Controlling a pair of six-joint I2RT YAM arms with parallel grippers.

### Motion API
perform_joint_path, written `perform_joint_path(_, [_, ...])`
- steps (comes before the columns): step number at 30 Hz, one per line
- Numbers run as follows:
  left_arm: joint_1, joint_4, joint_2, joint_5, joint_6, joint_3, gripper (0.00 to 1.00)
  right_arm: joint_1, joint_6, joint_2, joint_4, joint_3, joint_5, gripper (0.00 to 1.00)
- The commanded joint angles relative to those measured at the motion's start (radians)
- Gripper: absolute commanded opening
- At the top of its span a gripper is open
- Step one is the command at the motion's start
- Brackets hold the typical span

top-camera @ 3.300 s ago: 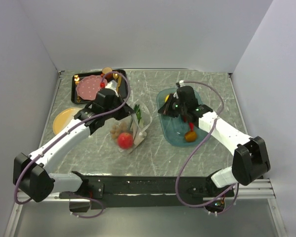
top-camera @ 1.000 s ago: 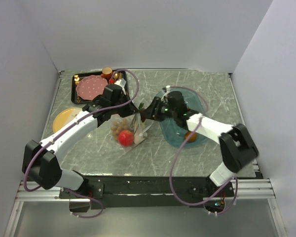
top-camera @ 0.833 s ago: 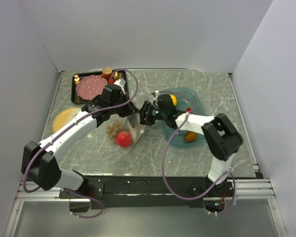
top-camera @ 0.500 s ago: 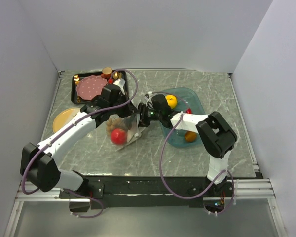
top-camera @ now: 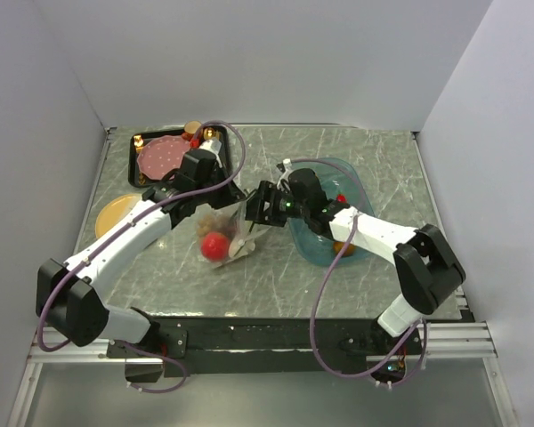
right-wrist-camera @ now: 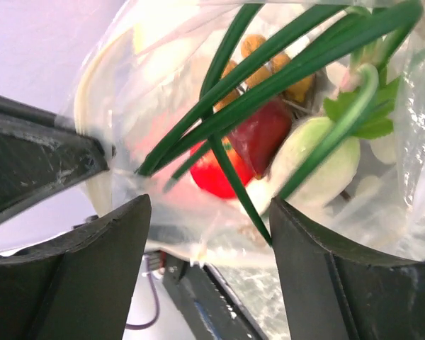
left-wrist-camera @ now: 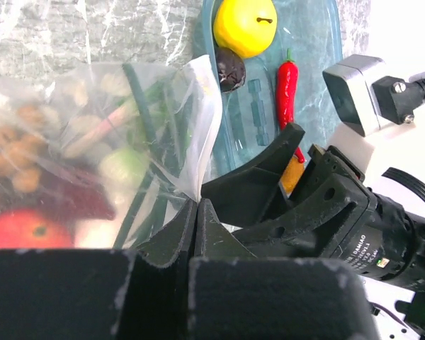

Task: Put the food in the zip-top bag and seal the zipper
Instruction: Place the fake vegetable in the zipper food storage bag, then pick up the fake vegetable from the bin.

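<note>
The zip-top bag (top-camera: 221,233) hangs tilted at table centre, and my left gripper (top-camera: 235,207) is shut on its whitish mouth edge (left-wrist-camera: 202,106). Inside it lie a red apple (right-wrist-camera: 216,170), a brown nut cluster (right-wrist-camera: 283,71), green leaves (right-wrist-camera: 269,64) and a white-green piece (right-wrist-camera: 315,159). My right gripper (right-wrist-camera: 209,234) is open right at the bag, one finger on each side of its mouth edge, gripping nothing. A yellow fruit (left-wrist-camera: 244,25), a red chili (left-wrist-camera: 287,88) and a dark round piece (left-wrist-camera: 229,69) lie in the teal tray (left-wrist-camera: 319,42).
A black tray (top-camera: 135,178) at the back left holds the pink dotted plate (top-camera: 158,156) and a brown cup (top-camera: 193,129). A yellow plate (top-camera: 116,213) lies by the left wall. An orange piece (top-camera: 338,243) shows in the teal tray (top-camera: 360,191) beside my right arm.
My right gripper came from the teal tray to the bag's mouth and its jaws have spread wider. My left gripper kept its hold and the bag tipped up slightly.
</note>
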Motion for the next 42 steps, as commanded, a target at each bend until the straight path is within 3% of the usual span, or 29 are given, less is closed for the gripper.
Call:
perform_joint_path(1, [0.0, 0.022, -0.041, -0.022, 0.006, 0.03, 0.01, 0.01, -0.084, -0.071, -0.119, 0.04, 0.069, 0.75])
perform_joint_path(10, [0.001, 0.019, -0.035, -0.022, 0.026, 0.024, 0.01, -0.002, -0.189, -0.262, -0.319, 0.004, 0.277, 0.71])
perform_joint_path(15, [0.001, 0.031, -0.029, -0.002, 0.021, 0.016, 0.01, -0.134, -0.212, -0.338, -0.426, -0.009, 0.41, 0.7])
perform_joint_path(20, [0.001, 0.048, -0.029, 0.02, 0.02, 0.004, 0.01, -0.299, -0.318, -0.208, -0.541, 0.053, 0.5, 0.7])
perform_joint_path(29, [0.001, -0.032, 0.037, 0.054, 0.142, 0.082, 0.01, -0.344, -0.371, 0.061, -0.531, 0.123, 0.664, 0.69])
perform_joint_path(42, [0.001, -0.089, 0.102, 0.05, 0.201, 0.068, 0.01, -0.389, -0.408, 0.118, -0.495, 0.149, 0.732, 0.7])
